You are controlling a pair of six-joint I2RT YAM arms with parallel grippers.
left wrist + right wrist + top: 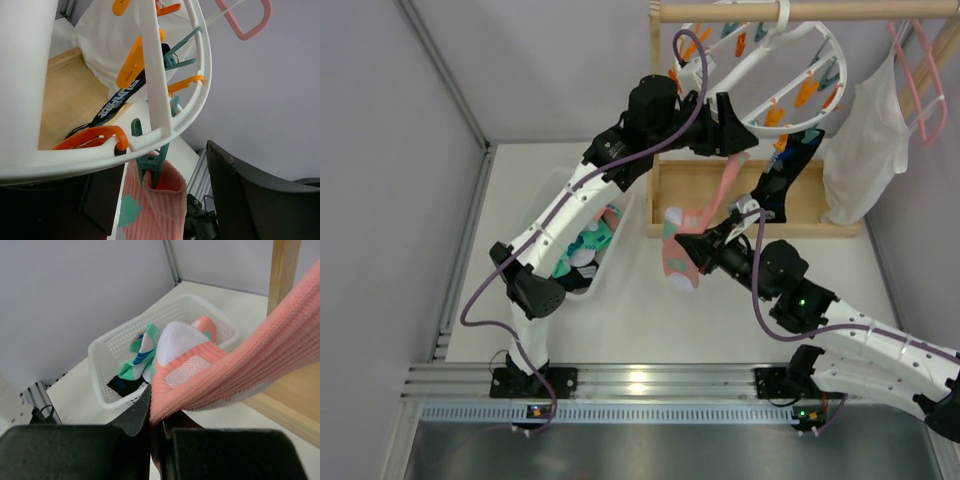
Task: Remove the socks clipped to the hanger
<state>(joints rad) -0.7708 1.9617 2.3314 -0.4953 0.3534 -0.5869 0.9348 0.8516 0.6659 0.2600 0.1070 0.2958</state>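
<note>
Pink sock [674,266]: hangs by its cuff from a teal clip [150,167] on the hanger [152,75] and stretches down and forward, off the vertical. Its lower part is pinched flat in the clenched right gripper [152,425].

Hanger: a white ring with curved crossbars, hung from the wooden rail [720,12] at the back and tilted. Orange and teal clips dangle along its rim.

Black sock [790,175]: has blue marks and is clipped at the near side of the ring. It hangs down toward the wooden base [700,195].

Left gripper [730,135]: raised to the ring's near rim. Its fingers stand apart on either side of the teal clip and grasp nothing.

White basket [107,342]: on the table to the left, holding teal-and-white socks [142,347] and a dark one.

White cloth garment [865,150]: hangs on a thin pink wire hanger [910,90], just right of the ring.
</note>
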